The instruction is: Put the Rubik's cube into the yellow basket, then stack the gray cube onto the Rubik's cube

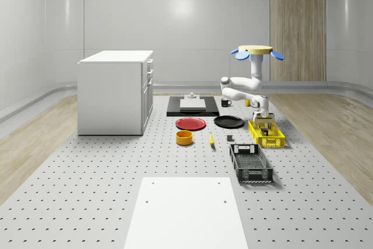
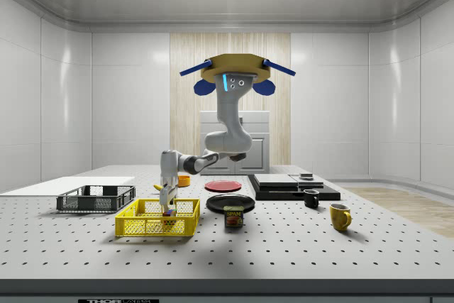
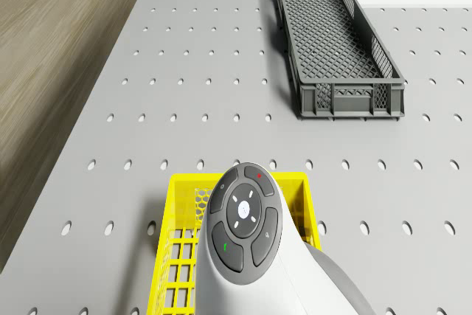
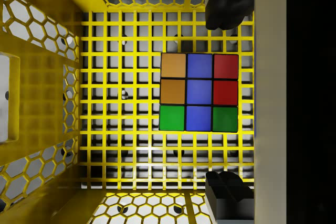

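The Rubik's cube (image 4: pixel 199 92) lies flat on the mesh floor of the yellow basket (image 4: pixel 42 77), near one side wall. My gripper (image 4: pixel 226 100) hangs just above it inside the basket (image 1: pixel 266 139), open. Its two dark fingers (image 4: pixel 226 9) stand wider apart than the cube and do not touch it. From the side, the gripper (image 2: pixel 169 206) reaches down into the basket (image 2: pixel 156 227). The drone (image 1: pixel 257 51) hovers above the table just behind the basket, arm bent down. A small gray block (image 1: pixel 191 95) rests on the table just left of the basket in the whole-scene view.
A dark gray crate (image 1: pixel 250 163) lies just in front of the basket. A black plate (image 1: pixel 228 122), red plate (image 1: pixel 190 123), orange bowl (image 1: pixel 185 137) and banana (image 1: pixel 211 139) sit toward the whole-scene view's left. A can (image 2: pixel 233 216) and two mugs (image 2: pixel 340 216) stand nearby. A white cabinet (image 1: pixel 115 91) is far left.
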{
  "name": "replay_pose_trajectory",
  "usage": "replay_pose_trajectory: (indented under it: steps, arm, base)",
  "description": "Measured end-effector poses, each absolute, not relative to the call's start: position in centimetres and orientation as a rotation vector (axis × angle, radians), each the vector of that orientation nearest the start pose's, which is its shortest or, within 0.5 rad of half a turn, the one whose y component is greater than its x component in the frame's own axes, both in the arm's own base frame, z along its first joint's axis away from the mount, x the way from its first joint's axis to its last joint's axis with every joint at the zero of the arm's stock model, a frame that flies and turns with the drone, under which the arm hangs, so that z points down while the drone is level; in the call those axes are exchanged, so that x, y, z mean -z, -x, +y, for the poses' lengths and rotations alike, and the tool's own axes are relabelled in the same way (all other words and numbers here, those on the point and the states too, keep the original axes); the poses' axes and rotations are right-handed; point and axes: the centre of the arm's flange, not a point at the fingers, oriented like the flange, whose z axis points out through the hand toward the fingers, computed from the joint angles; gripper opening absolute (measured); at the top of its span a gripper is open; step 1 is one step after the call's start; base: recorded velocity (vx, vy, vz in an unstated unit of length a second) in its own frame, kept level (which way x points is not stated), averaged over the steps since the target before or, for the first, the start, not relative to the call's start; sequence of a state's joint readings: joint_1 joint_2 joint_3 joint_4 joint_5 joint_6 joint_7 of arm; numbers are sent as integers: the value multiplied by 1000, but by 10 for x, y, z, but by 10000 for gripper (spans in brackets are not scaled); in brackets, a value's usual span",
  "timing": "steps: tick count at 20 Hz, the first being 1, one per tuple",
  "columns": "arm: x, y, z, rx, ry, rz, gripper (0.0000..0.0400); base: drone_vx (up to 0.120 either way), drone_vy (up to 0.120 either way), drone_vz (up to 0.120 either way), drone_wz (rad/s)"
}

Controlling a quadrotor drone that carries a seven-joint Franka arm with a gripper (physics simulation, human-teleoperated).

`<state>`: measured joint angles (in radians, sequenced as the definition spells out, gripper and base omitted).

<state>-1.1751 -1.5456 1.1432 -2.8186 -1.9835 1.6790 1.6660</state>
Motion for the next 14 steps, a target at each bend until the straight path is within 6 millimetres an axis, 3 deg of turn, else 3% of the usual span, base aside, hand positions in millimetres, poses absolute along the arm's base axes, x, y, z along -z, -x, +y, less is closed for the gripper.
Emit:
replay_pose_trajectory:
  steps: [3,5,14]
  arm:
    - [-546,-303,8,-786,-1,-2,399]
    - [-539,-303,8,-786,-1,-2,399]
    - [-527,-303,8,-786,-1,-2,400]
  base:
    - [0,0,120,0]
    - [80,-120,120,0]
    - [120,-120,4,0]
